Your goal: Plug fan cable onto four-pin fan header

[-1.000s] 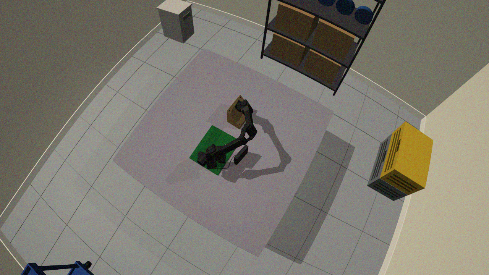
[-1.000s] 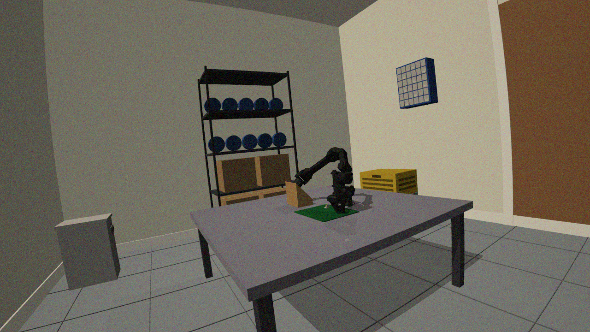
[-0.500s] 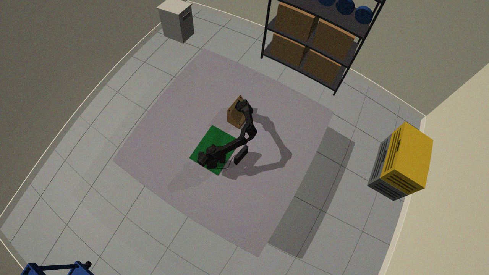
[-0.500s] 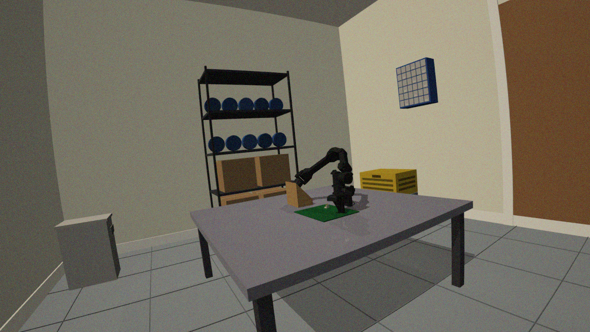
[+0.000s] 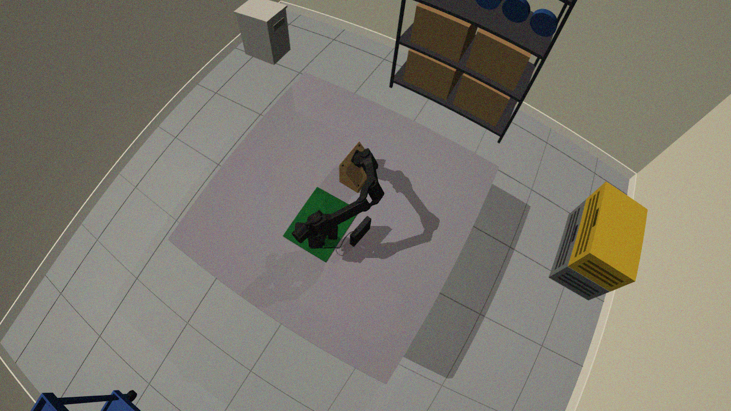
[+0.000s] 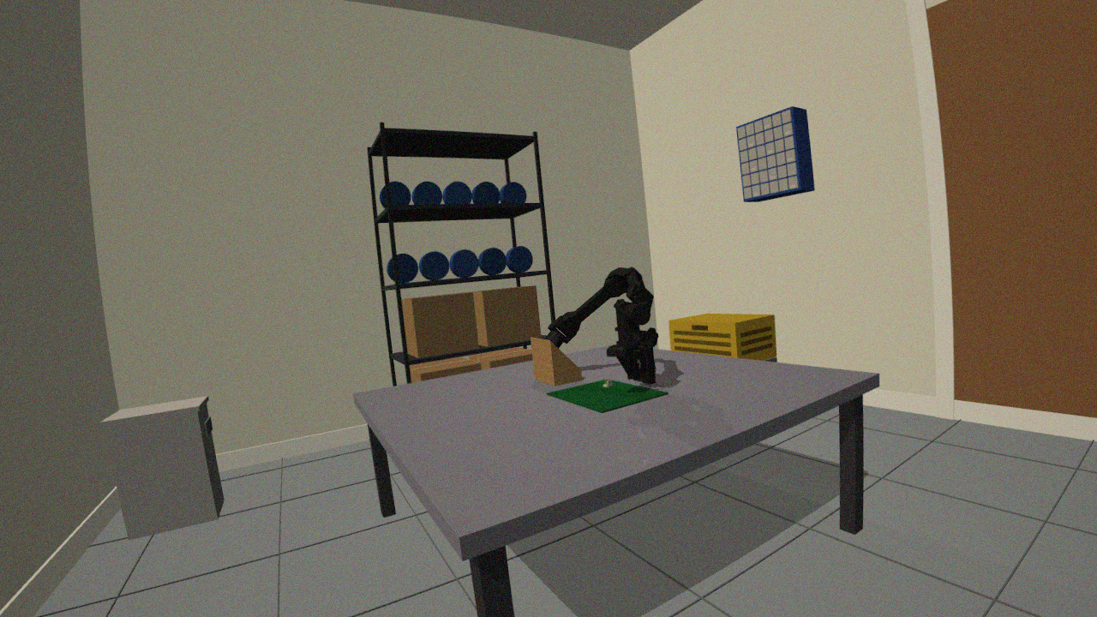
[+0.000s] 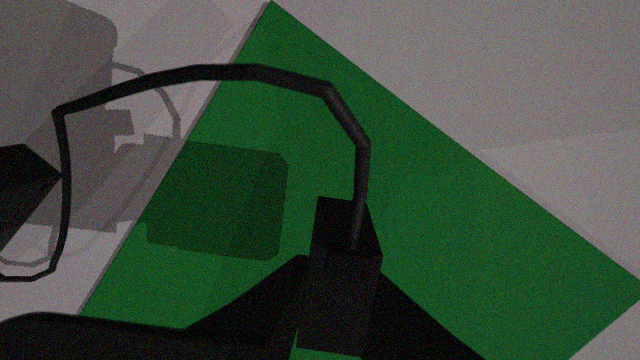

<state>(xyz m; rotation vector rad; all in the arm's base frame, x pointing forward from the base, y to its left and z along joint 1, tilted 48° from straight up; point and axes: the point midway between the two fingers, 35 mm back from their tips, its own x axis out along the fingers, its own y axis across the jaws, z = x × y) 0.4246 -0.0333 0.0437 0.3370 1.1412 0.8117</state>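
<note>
My gripper points down over the green board. It is shut on the black plug, one finger on each side. The black cable leaves the plug's top, arches over the board and runs left to the fan, a dark slab beside the board. The small pale header stands on the board in the exterior view, apart from my gripper. It is not visible in the wrist view. The plug's height over the board is unclear.
My arm reaches from the wooden wedge over the board. Both stand on the grey table. The cable hangs in a loop near the fan.
</note>
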